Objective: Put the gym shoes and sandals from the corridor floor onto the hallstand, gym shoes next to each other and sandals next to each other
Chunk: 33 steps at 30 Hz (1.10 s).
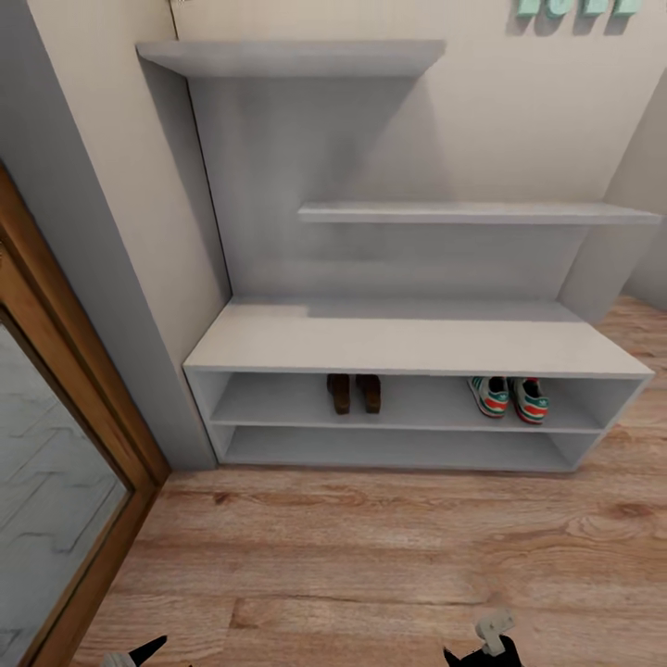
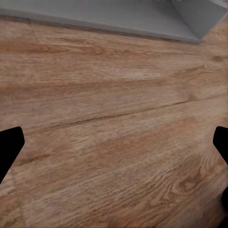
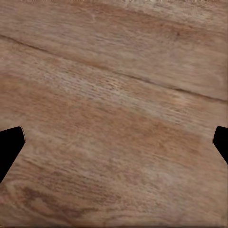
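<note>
Your left end effector and right end effector are hanging wide, empty; gym shoes and sandals are sitting paired on the hallstand — light, pinch heel collars if regrasping.

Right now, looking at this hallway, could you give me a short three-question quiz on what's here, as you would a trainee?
1. True or false: both sandals sit on the hallstand.
2. The gym shoes stand: A) on the corridor floor B) on the sandals' shelf, further right C) on the flat top.
3. Is the left end effector open or shut?

Key: 1 true; 2 B; 3 open, nothing between the fingertips.
</note>
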{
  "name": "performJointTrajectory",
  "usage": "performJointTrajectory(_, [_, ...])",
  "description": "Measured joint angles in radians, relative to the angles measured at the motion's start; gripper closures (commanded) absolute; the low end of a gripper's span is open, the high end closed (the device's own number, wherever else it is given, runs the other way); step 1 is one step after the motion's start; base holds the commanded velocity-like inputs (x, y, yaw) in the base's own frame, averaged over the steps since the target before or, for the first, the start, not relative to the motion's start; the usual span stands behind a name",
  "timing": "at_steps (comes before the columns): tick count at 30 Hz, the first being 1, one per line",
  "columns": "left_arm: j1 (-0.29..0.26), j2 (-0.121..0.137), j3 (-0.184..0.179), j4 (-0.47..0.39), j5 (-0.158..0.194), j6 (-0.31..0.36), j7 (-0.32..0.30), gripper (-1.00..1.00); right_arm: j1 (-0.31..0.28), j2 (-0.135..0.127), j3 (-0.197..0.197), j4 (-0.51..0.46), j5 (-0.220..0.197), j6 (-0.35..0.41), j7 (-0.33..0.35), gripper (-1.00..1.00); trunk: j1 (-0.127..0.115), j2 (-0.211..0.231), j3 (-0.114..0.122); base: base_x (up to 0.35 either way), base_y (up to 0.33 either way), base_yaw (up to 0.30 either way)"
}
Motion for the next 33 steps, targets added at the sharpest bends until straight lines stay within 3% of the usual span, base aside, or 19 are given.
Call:
performJointTrajectory(10, [0.000, -0.002, 0.002, 0.018, 0.001, -0.001, 0.013, -1.00, 0.037, 0.000, 0.000, 0.000, -0.001, -0.056, -0.001, -1.00, -0.038, 0.070, 0.040, 0.000, 0.000, -0.122])
performJointTrajectory(33, [0.000, -0.003, 0.003, 0.069, 0.006, -0.014, 0.136, -1.00, 0.055, 0.006, 0.000, 0.009, -0.001, -0.064, 0.000, -1.00, -0.127, 0.231, 0.143, 0.000, 0.000, -0.171])
